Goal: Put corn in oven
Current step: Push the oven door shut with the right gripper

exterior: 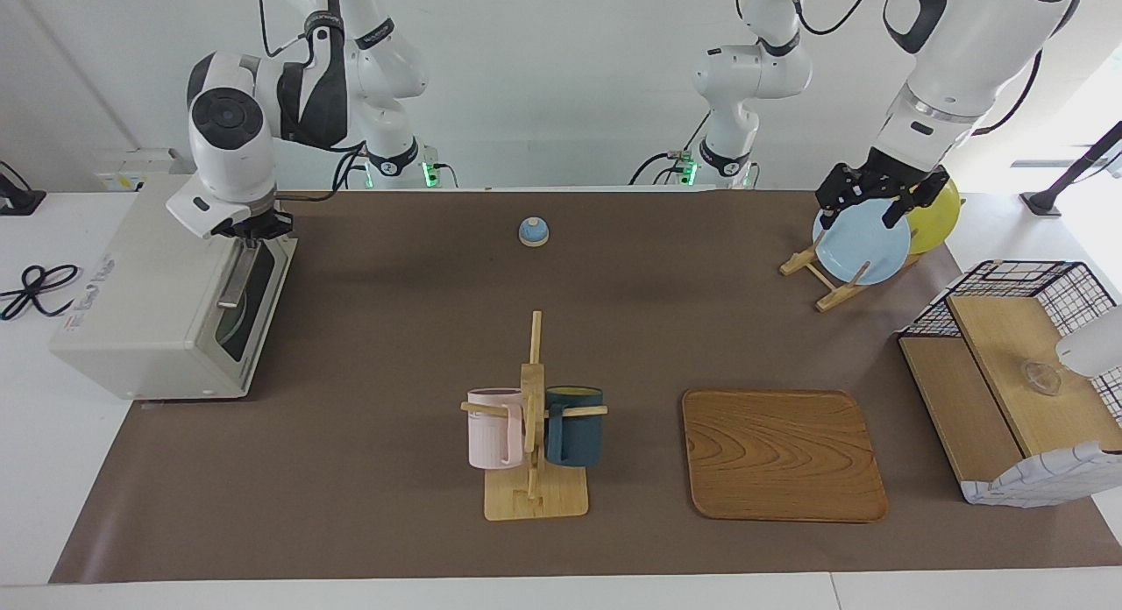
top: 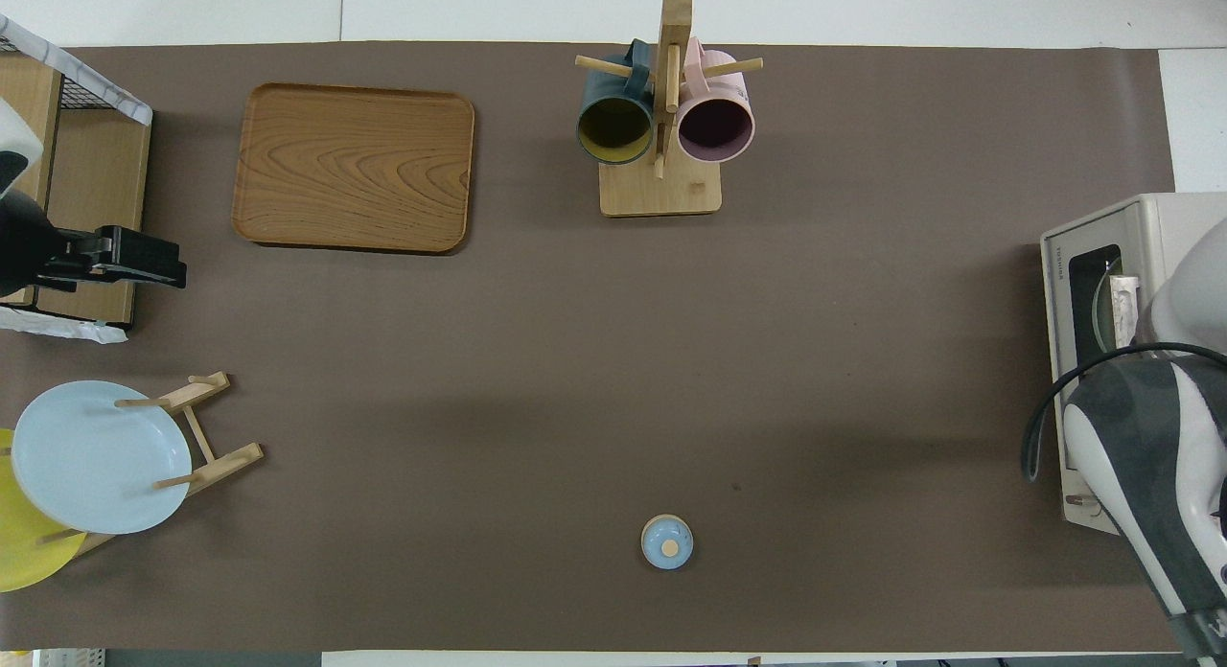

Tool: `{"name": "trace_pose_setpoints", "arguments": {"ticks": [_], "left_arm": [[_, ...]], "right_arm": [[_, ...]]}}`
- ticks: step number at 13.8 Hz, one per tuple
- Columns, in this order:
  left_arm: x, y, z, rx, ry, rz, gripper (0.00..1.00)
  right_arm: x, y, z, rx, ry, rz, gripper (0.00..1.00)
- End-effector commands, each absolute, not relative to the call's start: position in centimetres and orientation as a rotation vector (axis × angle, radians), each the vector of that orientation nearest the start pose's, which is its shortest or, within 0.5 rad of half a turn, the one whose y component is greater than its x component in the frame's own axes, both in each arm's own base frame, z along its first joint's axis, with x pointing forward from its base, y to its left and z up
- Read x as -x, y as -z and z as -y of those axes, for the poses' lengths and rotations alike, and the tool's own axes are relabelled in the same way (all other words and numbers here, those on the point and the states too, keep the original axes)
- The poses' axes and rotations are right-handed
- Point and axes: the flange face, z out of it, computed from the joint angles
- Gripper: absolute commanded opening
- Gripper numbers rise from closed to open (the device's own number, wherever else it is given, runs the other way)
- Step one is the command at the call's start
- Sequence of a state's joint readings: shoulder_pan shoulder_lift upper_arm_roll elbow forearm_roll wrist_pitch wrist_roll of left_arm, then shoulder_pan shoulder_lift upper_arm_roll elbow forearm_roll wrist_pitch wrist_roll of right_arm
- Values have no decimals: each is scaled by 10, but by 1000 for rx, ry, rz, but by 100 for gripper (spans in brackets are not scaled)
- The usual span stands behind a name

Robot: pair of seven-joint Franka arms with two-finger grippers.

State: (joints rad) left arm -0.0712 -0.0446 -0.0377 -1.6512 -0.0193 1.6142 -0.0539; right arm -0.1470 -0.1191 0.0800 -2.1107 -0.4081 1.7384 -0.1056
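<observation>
Wooden tray [exterior: 783, 454], two mugs on mug rack [exterior: 533, 417], plates in stand [exterior: 863, 239], small blue, possibly bell-like knob [exterior: 533, 231]

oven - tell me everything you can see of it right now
The oven is a boxy off-white toaster oven at the right arm's end of the table, partly on the brown mat. Its dark glass door, with a metal bar handle, is up and looks shut. Through the glass only a pale green curved shape shows; no corn is visible. The right gripper, shut, is at the door's top edge by the handle.
</observation>
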Motion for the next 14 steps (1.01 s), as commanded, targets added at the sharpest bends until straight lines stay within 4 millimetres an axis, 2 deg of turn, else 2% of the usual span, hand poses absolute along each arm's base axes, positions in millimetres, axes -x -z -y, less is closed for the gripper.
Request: {"name": "trace_pose_setpoints", "arguments": {"ticks": [1,7,14], "left_arm": [[-536,-619,58,3137,22,-87,100],[-536,-619,58,3137,22,-87,100],[-536,-619,58,3137,22,-87,100]], "right_arm": [[-484,-434,92,3448,-566,310,0],[-481,-436,114,3425,-549,334,0],[-486,-439,106,3397,-500,297,0]]}}
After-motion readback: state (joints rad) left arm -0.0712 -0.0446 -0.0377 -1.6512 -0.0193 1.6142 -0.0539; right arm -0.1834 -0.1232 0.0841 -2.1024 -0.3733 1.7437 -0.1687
